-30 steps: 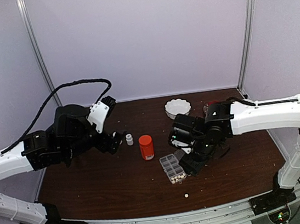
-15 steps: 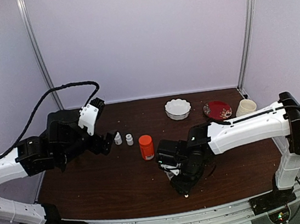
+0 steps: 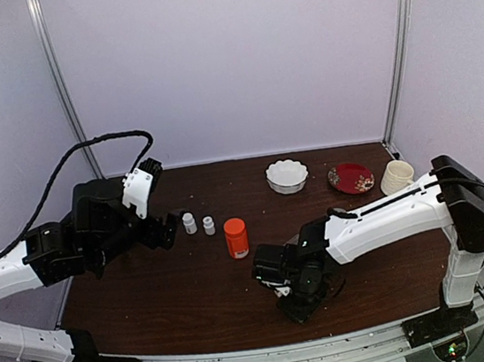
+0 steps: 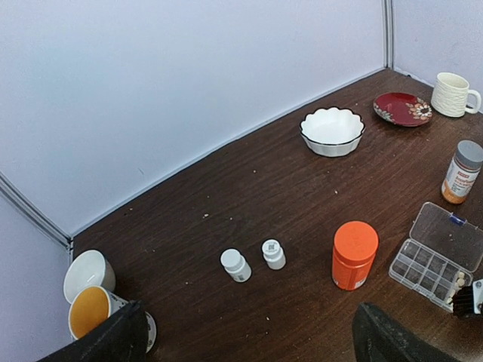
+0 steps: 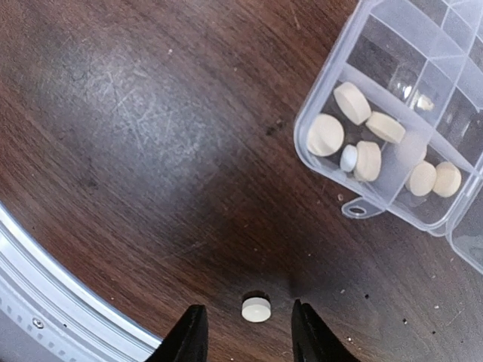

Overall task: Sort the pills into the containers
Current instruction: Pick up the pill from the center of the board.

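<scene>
One loose cream-white pill (image 5: 256,309) lies on the dark table near the front edge. My right gripper (image 5: 249,311) is open, with one fingertip on each side of this pill and a gap on both sides. The clear organizer (image 5: 353,207) lies just beyond it, and several pills (image 5: 353,102) sit in its nearest containers. The left wrist view shows the same organizer (image 4: 439,235) with its lid open. In the top view my right gripper (image 3: 297,304) is low by the front edge and hides the box. My left gripper (image 4: 253,335) is open and empty, raised over the table's left side.
An orange bottle (image 4: 354,254) and two tiny white bottles (image 4: 236,265) (image 4: 273,254) stand mid-table. A grey-capped amber bottle (image 4: 463,172), white bowl (image 4: 332,130), red plate (image 4: 404,108) and mug (image 4: 453,93) are farther back. Two cups (image 4: 88,290) stand far left. The metal front rail (image 5: 45,302) runs close to the pill.
My right arm has swung from beside the organizer toward the front edge and come down over the loose pill, its jaws narrowing. My left arm has drawn back a little to the left.
</scene>
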Robot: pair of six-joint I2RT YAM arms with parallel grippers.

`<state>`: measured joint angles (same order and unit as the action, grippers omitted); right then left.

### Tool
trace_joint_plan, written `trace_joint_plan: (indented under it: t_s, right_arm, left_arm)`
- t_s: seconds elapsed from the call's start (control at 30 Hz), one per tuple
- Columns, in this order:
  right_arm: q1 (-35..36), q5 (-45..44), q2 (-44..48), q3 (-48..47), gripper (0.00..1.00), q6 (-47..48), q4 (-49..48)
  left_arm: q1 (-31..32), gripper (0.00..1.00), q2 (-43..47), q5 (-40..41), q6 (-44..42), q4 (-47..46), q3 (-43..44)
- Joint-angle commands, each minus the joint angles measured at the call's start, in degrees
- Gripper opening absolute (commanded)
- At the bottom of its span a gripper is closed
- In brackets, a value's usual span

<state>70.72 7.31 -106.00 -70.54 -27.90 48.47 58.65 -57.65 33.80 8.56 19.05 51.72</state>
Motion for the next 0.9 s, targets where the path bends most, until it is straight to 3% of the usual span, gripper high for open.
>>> trace_joint_plan:
  t_s: [0.0,0.87]
  right_arm:
    - [0.38,0.34,-1.42,0.77,0.37,-0.41,-2.14]
    - [0.37,-0.54,-0.53,2.17,0.21,0.30,0.80]
  left_arm:
    - [-0.37,0.98,0.01,0.89,0.91,-2.23,-0.22]
    - [-0.42,0.98,-0.82,0.74,1.68,-2.18,0.05]
